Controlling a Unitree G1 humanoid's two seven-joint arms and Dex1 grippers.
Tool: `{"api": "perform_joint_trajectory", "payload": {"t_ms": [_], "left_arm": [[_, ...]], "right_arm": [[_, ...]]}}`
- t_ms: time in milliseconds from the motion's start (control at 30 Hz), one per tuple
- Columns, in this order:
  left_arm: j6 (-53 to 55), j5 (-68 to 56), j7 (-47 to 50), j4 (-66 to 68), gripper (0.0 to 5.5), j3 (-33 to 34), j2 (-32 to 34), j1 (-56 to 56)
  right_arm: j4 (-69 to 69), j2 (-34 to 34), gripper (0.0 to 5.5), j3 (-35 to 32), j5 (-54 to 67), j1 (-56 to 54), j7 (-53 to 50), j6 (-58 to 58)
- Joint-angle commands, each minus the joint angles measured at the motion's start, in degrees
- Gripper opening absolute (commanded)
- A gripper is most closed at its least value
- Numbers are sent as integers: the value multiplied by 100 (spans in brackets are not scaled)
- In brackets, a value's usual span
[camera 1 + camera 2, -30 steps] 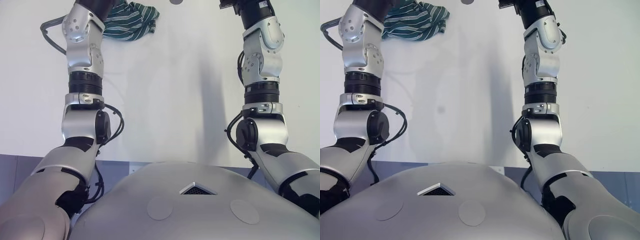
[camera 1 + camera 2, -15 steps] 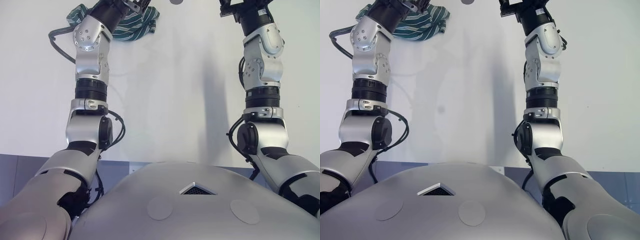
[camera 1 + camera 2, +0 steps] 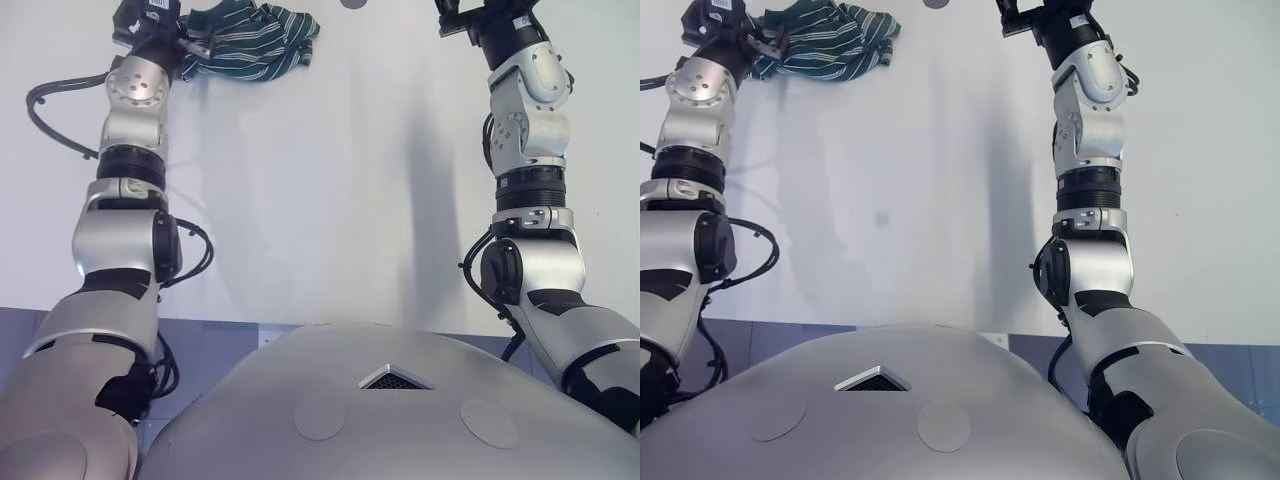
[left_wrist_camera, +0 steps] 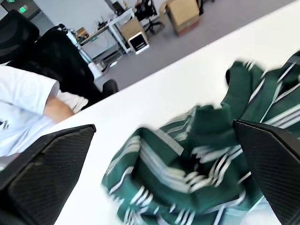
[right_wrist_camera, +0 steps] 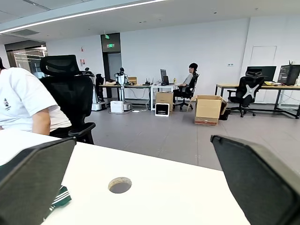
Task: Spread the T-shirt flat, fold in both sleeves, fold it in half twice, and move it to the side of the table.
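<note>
The crumpled dark green T-shirt with thin white stripes (image 3: 255, 40) lies bunched in a heap at the upper left of the left eye view, on the far part of the plain white surface (image 3: 330, 180). None of it is spread yet, so the task appears to stand at its very first step. The left gripper (image 4: 164, 125) sits at the heap's left edge, low by the cloth and pointing into it. In the left wrist view its two black textured fingers (image 4: 47, 173) stand wide apart with the striped folds between them and nothing pinched, a stance that seems meant for closing on an edge of the fabric and drawing it out flat. Whether they touch the cloth cannot be told. The right gripper (image 5: 143, 140) is at the upper right of the frame, well apart from the T-shirt, its fingers (image 5: 253, 183) likewise spread wide and holding nothing above bare surface. It looks placed to take the opposite side once the cloth opens. A small round grey opening (image 3: 352, 3) is set into the surface at the top edge, near the heap's right end, and a dragged hem could catch there. The tangled folds hide sleeves and collar, so finding a true edge is likely the main difficulty.
</note>
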Motion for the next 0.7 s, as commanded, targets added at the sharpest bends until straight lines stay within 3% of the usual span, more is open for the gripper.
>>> {"api": "perform_joint_trajectory", "payload": {"t_ms": [33,133,200,300,400,567,700], "left_arm": [[-28,396,216,541,540,-271,159,-134],[-127,1139,211,842,540,-1002,129,-53],[-738,1561,-577,686,540,-1657,-4,232],[-1557,853,-2239,-1185,540,-2122,-401,1067],[-1286,397,-3067,-3424,540,-2558,-330,2035],[-664,91,-3610,-4677,540,-2418,111,2700],[-738,653,-3182,-4046,540,-2279,591,2557]], "right_arm": [[-49,68,536,23,-41,62,-54,92],[-60,111,536,45,-76,101,-66,79],[-88,55,536,-48,-43,112,-95,89],[-121,-119,536,-127,-45,160,3,122],[109,-439,536,-182,-129,59,155,99],[92,-1023,536,423,-526,217,1146,215],[391,-1745,536,1258,-1569,489,1662,-237]]}}
